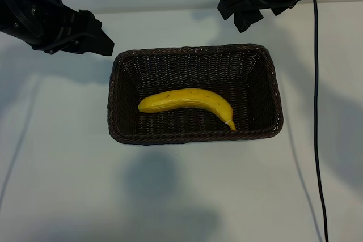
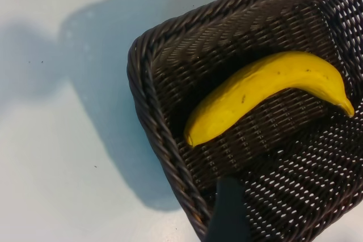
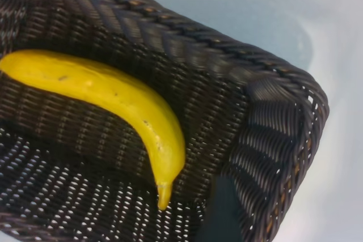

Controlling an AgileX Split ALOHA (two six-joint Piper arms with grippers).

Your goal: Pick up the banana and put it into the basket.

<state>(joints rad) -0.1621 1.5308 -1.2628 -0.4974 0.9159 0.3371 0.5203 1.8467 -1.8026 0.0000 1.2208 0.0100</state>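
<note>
The yellow banana lies flat on the floor of the dark brown wicker basket in the middle of the table, pale tip toward the basket's front right corner. My left gripper hangs above the table off the basket's back left corner, open and holding nothing. Over the back rim, toward the right, my right gripper hovers open and holds nothing either. Each wrist view looks down on the banana in the basket, with one dark fingertip showing apart from it.
A black cable runs down the white table to the right of the basket. Dark shadows of the arms fall on the tabletop in front of and beside the basket.
</note>
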